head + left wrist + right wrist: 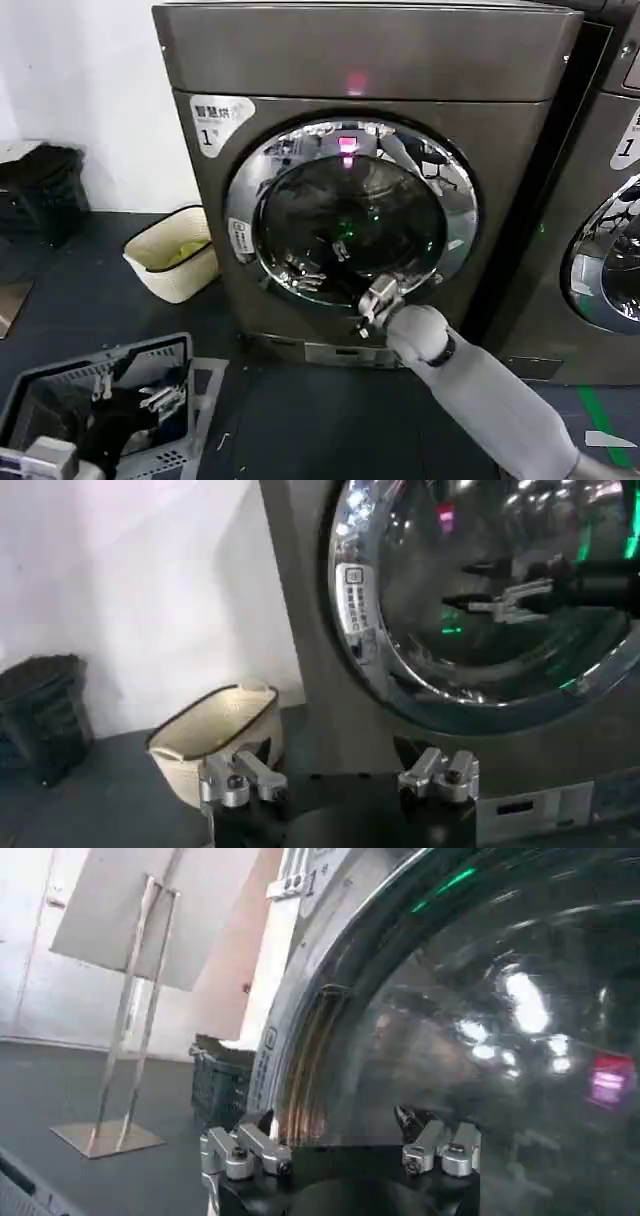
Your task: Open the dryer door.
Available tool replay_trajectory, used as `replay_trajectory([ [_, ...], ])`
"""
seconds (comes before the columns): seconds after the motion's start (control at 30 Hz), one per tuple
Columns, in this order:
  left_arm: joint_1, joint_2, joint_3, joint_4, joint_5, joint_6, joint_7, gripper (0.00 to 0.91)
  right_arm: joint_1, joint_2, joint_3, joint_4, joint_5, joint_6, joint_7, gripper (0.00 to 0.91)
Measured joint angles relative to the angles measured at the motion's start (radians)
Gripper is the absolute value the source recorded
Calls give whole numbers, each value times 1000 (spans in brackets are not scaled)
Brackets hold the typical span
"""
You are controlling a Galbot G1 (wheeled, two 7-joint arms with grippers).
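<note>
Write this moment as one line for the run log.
dryer door: shut | right tool: open, at door's lower rim | left tool: open, low, over grey crate

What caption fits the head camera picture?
Right gripper reaches the closed round chrome-rimmed dryer door on the bronze-grey dryer.

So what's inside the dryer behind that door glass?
The dryer door is closed; its dark glass mostly mirrors lights and the right gripper. Drum contents can't be made out.

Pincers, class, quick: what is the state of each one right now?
Left pincer: open, holding nothing, low beside the dryer.
Right pincer: open, holding nothing, at the dryer door.
</note>
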Motion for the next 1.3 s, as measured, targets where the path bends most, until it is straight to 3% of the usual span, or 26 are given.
replay_trajectory([
  [1.3,-2,0,-26,0,-17,0,1,907,149,196,-132,-208,-11,-4,-4,907],
])
